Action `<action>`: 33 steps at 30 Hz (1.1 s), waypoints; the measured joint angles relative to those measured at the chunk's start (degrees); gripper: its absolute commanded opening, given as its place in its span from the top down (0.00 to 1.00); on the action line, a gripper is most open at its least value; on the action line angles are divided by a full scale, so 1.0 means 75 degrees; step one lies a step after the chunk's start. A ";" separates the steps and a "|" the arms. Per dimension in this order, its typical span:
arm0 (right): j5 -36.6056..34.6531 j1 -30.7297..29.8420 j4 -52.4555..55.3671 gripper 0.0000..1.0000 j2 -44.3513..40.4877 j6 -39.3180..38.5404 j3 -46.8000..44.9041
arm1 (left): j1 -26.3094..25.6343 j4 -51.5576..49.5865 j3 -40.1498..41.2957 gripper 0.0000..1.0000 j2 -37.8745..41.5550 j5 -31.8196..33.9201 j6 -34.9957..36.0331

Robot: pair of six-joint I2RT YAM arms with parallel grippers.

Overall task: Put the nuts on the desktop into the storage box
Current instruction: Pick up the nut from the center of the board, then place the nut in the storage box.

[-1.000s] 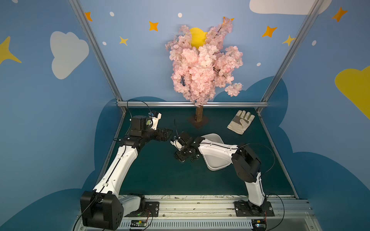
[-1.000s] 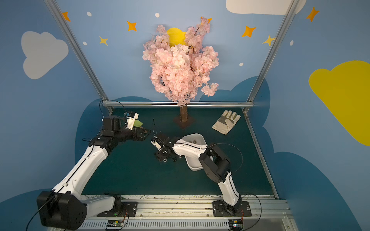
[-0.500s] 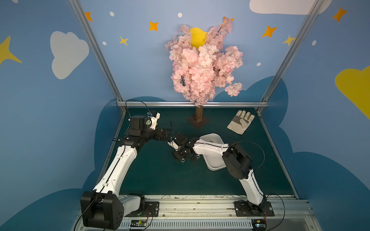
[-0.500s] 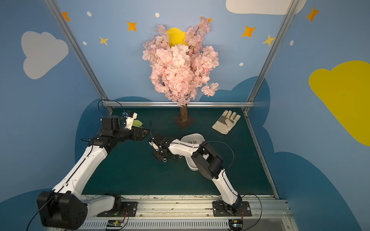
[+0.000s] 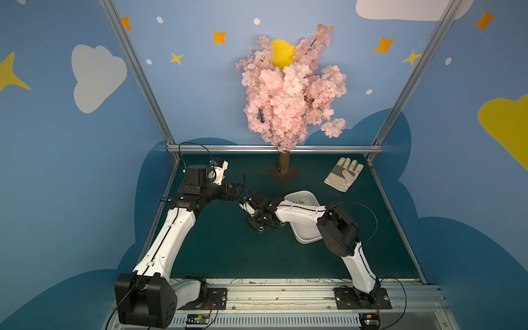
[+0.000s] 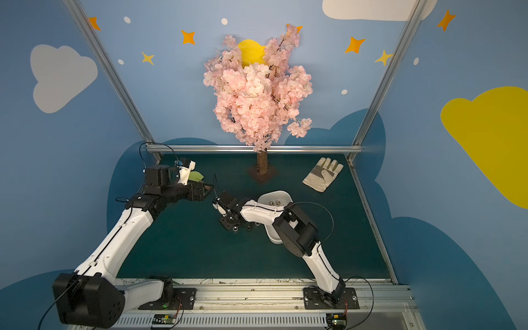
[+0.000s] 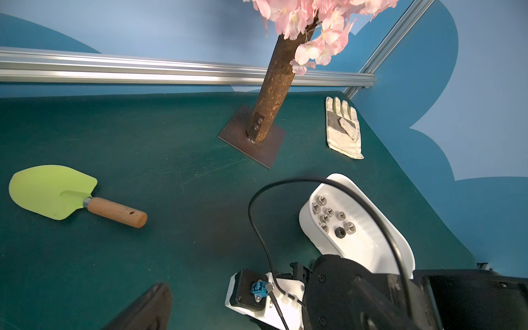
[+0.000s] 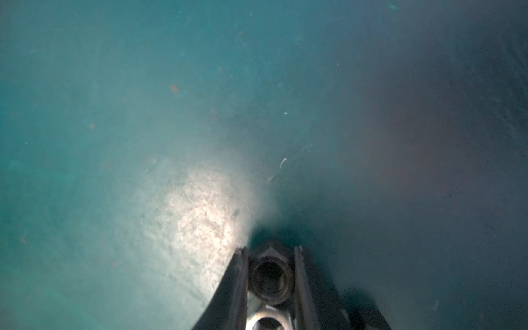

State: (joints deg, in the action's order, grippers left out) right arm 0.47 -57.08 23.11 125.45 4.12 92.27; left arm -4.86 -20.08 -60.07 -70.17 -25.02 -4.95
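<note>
**Right gripper (image 8: pixel 270 250) pinches a nut (image 8: pixel 270 278), jaws narrower than a second ago.**
It sits at frame centre in both top views. The storage box (image 5: pixel 307 238), just right, holds more nuts (image 7: pixel 328 213). Bare desktop (image 5: pixel 223 257) lies below. I cannot tell the left gripper (image 5: pixel 238 190) spread.

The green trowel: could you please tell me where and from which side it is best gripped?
Probably the wooden handle, mid-length, from above with the jaws across it: the trowel lies flat on the desktop, its handle round and narrow, its blade broad and thin.
</note>
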 measured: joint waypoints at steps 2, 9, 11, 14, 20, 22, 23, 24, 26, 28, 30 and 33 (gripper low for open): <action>-0.0012 0.0044 0.0006 0.81 -0.0143 0.0050 -0.0082 | 0.0000 0.0000 0.0000 0.00 0.0000 0.0000 0.0000; -0.0134 0.0469 -0.0061 0.80 -0.1926 0.0344 -0.0667 | 0.0000 0.0000 0.0000 0.00 0.0000 -0.0003 0.0000; -0.0271 0.0787 -0.0076 0.80 -0.2707 0.0423 -0.0906 | 0.0000 -0.0003 0.0000 0.00 0.0000 -0.0009 0.0000; -0.0545 0.1303 -0.0047 0.80 -0.3593 0.0475 -0.1253 | 0.0000 -0.0003 0.0000 0.00 0.0000 -0.0009 0.0000; -0.0898 0.2372 0.0449 0.80 -0.4500 0.0688 -0.2457 | 0.0000 -0.0003 0.0000 0.00 0.0000 -0.0009 0.0000; -0.0895 0.2617 0.0731 0.80 -0.4485 0.0796 -0.2812 | 0.0000 -0.0003 0.0000 0.00 0.0000 -0.0012 0.0000; -0.0877 0.2699 0.0880 0.80 -0.4465 0.0828 -0.2932 | 0.0000 -0.0003 0.0000 0.00 0.0000 -0.0012 0.0000; -0.0854 0.2760 0.1052 0.80 -0.4424 0.0854 -0.3025 | 0.0000 -0.0003 0.0000 0.00 0.0000 -0.0012 0.0000; -0.0787 0.2806 0.1227 0.80 -0.4304 0.0918 -0.3115 | 0.0000 -0.0006 0.0000 0.00 0.0000 -0.0009 0.0000; -0.0682 0.2804 0.1291 0.80 -0.4100 0.0994 -0.3133 | 0.0000 -0.0006 0.0000 0.00 0.0000 -0.0006 0.0000; -0.0586 0.2804 0.1309 0.80 -0.3841 0.1026 -0.3133 | 0.0000 -0.0006 0.0000 0.00 0.0000 -0.0006 0.0000; -0.0437 0.2795 0.1320 0.80 -0.3383 0.1061 -0.3121 | -0.0003 -0.0009 0.0000 0.00 0.0000 -0.0003 0.0003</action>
State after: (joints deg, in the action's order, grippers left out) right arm -2.81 -36.12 33.01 100.07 12.08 68.86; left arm -4.89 -20.14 -60.07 -70.17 -25.04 -4.93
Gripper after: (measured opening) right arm 0.252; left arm 0.999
